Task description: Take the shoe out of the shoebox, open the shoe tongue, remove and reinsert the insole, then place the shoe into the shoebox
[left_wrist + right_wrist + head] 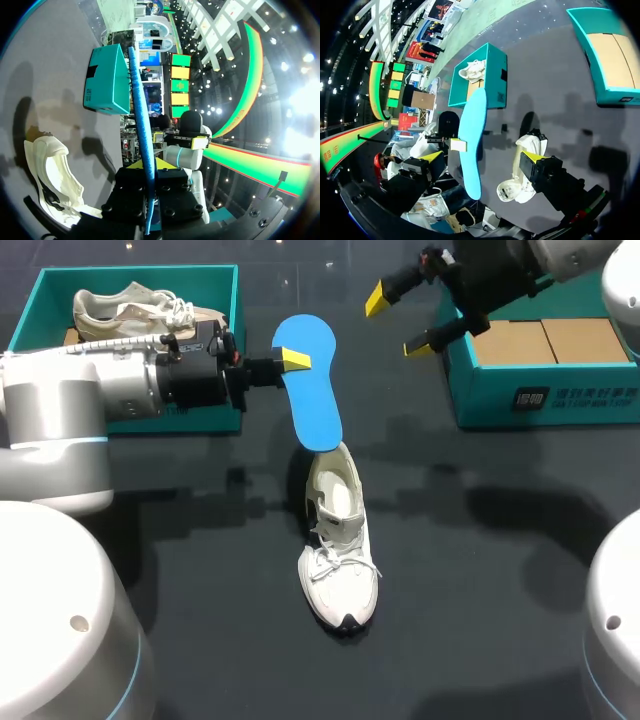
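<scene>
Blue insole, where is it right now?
In the head view the blue insole is held up left of centre, pinched in the left claw, its lower end at the heel of the white shoe.

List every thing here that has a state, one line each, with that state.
left gripper: shut on the blue insole.
blue insole: out of the shoe, held up, its lower end at the shoe's heel.
white shoe: upright, outside both boxes, mouth wide open.
right gripper: open, empty.
left shoebox: open, a second shoe inside.
right shoebox: open, no shoe inside.
</scene>
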`<state>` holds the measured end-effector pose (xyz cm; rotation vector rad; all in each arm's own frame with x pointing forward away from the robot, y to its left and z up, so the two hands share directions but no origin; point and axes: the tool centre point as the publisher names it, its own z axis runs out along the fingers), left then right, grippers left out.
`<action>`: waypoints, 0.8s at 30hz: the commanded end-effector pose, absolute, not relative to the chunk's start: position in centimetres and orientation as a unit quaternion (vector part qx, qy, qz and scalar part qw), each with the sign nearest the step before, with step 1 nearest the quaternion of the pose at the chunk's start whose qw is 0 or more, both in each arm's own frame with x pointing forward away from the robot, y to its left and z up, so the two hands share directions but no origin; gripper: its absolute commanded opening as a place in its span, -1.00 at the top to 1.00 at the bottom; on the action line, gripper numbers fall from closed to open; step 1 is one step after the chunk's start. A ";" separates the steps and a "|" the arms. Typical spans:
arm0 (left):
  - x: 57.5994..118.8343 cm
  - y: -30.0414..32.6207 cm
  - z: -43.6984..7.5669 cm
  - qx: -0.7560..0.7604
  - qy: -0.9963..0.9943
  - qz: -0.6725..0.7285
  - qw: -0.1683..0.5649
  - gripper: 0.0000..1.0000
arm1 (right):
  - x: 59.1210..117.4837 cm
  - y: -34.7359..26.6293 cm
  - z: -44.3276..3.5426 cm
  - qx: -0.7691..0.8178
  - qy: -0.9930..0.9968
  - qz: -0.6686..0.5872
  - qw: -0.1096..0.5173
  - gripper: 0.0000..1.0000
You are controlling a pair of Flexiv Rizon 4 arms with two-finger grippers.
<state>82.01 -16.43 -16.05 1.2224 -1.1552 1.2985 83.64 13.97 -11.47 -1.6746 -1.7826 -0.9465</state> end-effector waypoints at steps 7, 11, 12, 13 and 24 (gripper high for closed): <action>81.9 -16.4 -16.0 0.503 -0.476 0.533 0.486 1.00 | 83.3 15.5 -10.3 -0.654 -0.683 -0.277 0.170 -1.00; 81.9 -16.4 -16.0 0.503 -0.476 0.533 0.486 1.00 | 83.1 16.0 -10.2 -0.661 -0.685 -0.266 0.155 -1.00; 81.9 -16.4 -16.0 0.503 -0.476 0.533 0.486 1.00 | 83.0 16.1 -10.2 -0.662 -0.685 -0.263 0.152 -1.00; 81.9 -16.4 -16.0 0.503 -0.476 0.533 0.486 1.00 | 83.0 16.2 -10.1 -0.663 -0.686 -0.261 0.149 -1.00; 81.9 -16.4 -16.0 0.503 -0.476 0.533 0.486 1.00 | 82.7 17.8 -9.4 -0.680 -0.694 -0.217 0.090 -1.00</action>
